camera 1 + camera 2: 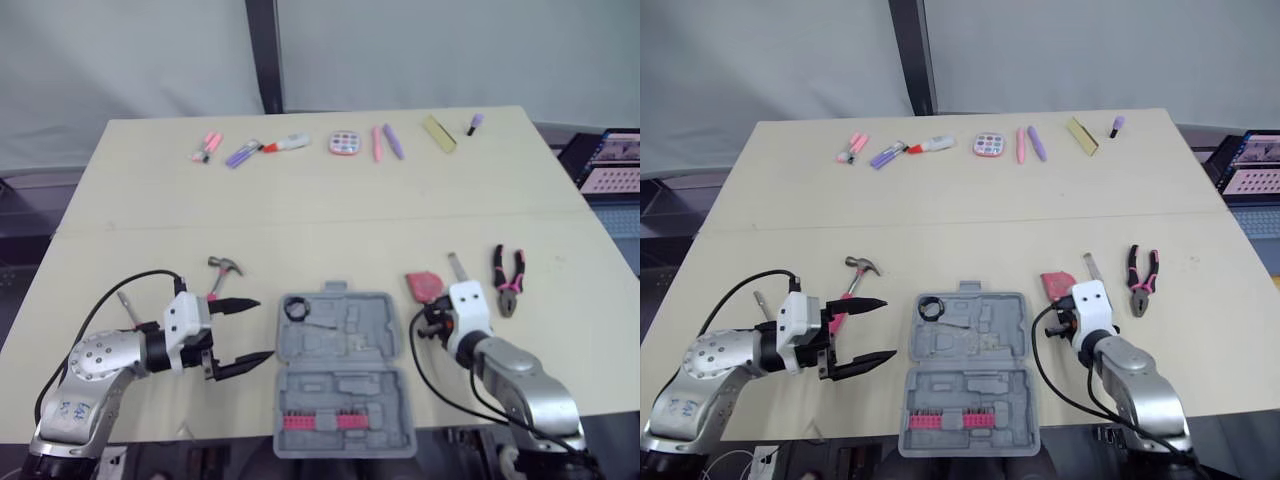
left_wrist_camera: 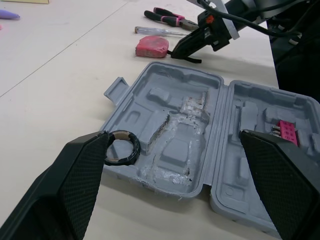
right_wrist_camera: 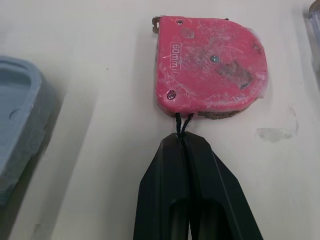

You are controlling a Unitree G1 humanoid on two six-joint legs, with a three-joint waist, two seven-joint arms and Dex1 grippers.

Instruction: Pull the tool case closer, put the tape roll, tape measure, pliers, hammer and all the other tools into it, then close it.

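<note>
The grey tool case (image 1: 345,345) lies open at the table's front centre, with a black tape roll (image 1: 296,309) in its far left pocket and pink bits (image 1: 322,421) in the near half. My left gripper (image 1: 264,329) hangs open just left of the case, holding nothing. My right gripper (image 3: 185,140) is shut on the black cord of the red tape measure (image 3: 210,65), which rests on the table right of the case. The hammer (image 1: 222,272) lies beyond the left gripper. The pink-handled pliers (image 1: 508,277) lie at the right.
A screwdriver (image 1: 458,268) lies between the tape measure and the pliers, and another (image 1: 128,305) sits by my left arm. Several markers and small items (image 1: 345,143) line the table's far edge. An open laptop (image 1: 610,165) is off the right side.
</note>
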